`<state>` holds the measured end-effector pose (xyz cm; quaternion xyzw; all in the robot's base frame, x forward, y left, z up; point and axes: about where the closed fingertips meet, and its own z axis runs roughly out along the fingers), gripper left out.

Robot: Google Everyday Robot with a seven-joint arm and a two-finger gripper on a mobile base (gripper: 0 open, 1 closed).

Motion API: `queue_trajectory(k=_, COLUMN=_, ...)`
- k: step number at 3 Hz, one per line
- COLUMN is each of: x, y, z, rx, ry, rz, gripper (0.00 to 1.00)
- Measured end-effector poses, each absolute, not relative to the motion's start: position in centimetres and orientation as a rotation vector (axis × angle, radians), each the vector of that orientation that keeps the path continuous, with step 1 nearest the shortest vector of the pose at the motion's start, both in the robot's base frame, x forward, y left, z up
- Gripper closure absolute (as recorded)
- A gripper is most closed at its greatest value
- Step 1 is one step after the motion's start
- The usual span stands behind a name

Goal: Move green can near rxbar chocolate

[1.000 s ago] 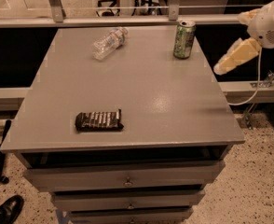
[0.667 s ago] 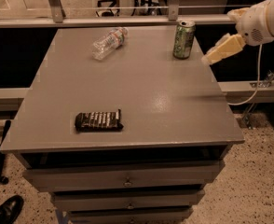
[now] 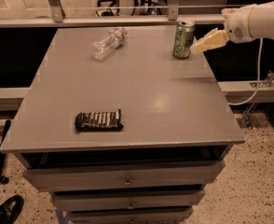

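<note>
The green can [image 3: 183,38] stands upright near the table's far right corner, silver top showing. The rxbar chocolate [image 3: 99,120] lies flat near the front left of the grey table [image 3: 141,92], dark wrapper with white lettering. My gripper [image 3: 200,44] reaches in from the right on a white arm [image 3: 258,20]; its pale fingertips sit just right of the can, close to it or touching its side.
A clear plastic bottle [image 3: 110,41] lies on its side at the back left of the table. Drawers [image 3: 127,181] sit under the tabletop. A rail [image 3: 104,20] runs behind the table. A black shoe [image 3: 4,211] is on the floor at bottom left.
My gripper has moved left, from off the table's right edge to right beside the green can. The can, bar and bottle have not moved.
</note>
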<state>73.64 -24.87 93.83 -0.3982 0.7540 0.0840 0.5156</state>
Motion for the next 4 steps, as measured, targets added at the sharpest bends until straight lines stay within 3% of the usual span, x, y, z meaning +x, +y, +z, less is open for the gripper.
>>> queue_trajectory(k=2, x=78.2, y=-23.0, z=90.6, rx=-0.830, ry=1.805, rz=0.334, gripper=0.00)
queue_trajectory(k=4, x=80.6, y=-20.5, z=88.9, rx=-0.786, ry=1.788, rz=0.479, gripper=0.44)
